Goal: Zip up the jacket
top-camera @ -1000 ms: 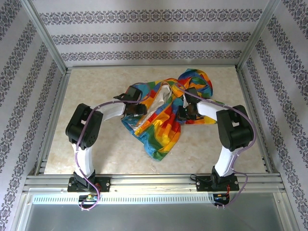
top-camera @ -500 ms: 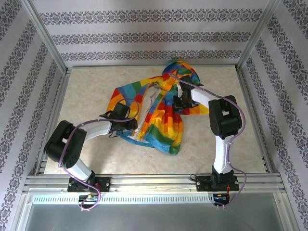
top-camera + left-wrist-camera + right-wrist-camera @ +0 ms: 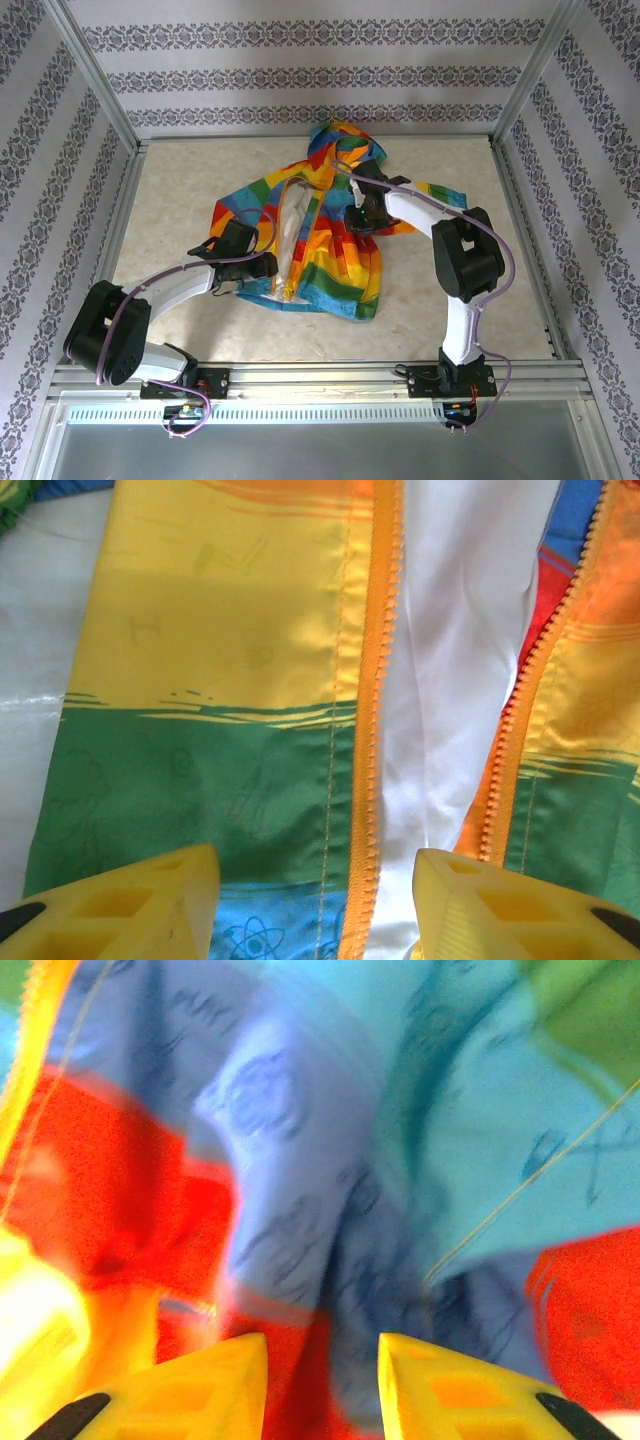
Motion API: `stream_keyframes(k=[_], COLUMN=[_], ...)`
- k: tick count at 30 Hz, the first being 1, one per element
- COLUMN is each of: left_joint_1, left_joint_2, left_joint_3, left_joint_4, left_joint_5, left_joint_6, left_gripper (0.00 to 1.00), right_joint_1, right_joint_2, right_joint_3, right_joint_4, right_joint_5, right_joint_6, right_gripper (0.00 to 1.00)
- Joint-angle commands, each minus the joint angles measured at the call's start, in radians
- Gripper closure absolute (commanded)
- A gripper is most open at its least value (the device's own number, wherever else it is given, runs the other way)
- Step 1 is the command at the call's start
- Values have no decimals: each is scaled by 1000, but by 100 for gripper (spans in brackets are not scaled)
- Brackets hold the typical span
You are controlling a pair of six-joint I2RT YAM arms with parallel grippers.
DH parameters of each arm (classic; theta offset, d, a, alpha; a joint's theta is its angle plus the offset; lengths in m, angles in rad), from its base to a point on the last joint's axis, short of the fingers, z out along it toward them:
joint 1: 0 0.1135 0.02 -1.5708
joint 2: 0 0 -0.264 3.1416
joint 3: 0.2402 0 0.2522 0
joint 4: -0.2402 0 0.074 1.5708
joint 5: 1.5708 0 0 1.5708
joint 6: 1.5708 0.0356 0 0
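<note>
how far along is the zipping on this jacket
Done: the jacket lies spread front-up. In hand: the left end effector sits open over one zipper edge low down; the right end effector is near the hood. Left: all the zipping; the zipper halves lie apart, white lining between.

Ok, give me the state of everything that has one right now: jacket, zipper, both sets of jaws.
jacket: spread front-up on the table, front open.
zipper: unzipped, halves apart, white lining showing between them.
left gripper: jaws open, over one zipper half, low on the front.
right gripper: jaws slightly apart over blurred blue and red fabric, high on the front.
</note>
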State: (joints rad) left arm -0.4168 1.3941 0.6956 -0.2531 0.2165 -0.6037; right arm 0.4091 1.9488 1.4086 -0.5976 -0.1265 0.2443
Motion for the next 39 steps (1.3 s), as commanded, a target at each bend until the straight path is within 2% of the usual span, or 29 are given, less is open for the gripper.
stream_keyframes(k=[1,7,14,16,19,22,26,28,33,36,39], left_joint_1=[10,9,8,8,9,9,12,21,63,72,82], left_joint_2=[-4,3,71,101,112,67,-50,-110,-198,-210,-200], left_joint_3=[1,-69,-127,-140,-157,-159,-129,-119,-122,-118,-127], left_joint_4=[-75,-45,56,120,177,150,25,-33,-103,-140,-160], left_joint_5=[49,90,133,217,310,325,314,284,237,168,119], left_joint_6=[52,86,78,73,44,41,72,74,68,85,91], left_gripper=[48,43,44,47,58,73,78,77,56,49,47], right_joint_1=[40,150,304,336,376,397,419,428,452,469,486], right_joint_2=[-96,-209,-230,-214,-187,-177,-170,-161,-122,-99,-81], right_joint_3=[-49,-117,-157,-166,-175,-207,-208,-204,-185,-170,-156], right_joint_4=[-55,-66,60,108,180,268,303,320,338,339,339], right_joint_5=[67,106,16,-18,-60,-87,-73,-71,-84,-102,-113], right_joint_6=[43,138,293,332,379,436,468,480,506,511,518], right_gripper=[65,66,71,73,76,81,85,86,88,92,95])
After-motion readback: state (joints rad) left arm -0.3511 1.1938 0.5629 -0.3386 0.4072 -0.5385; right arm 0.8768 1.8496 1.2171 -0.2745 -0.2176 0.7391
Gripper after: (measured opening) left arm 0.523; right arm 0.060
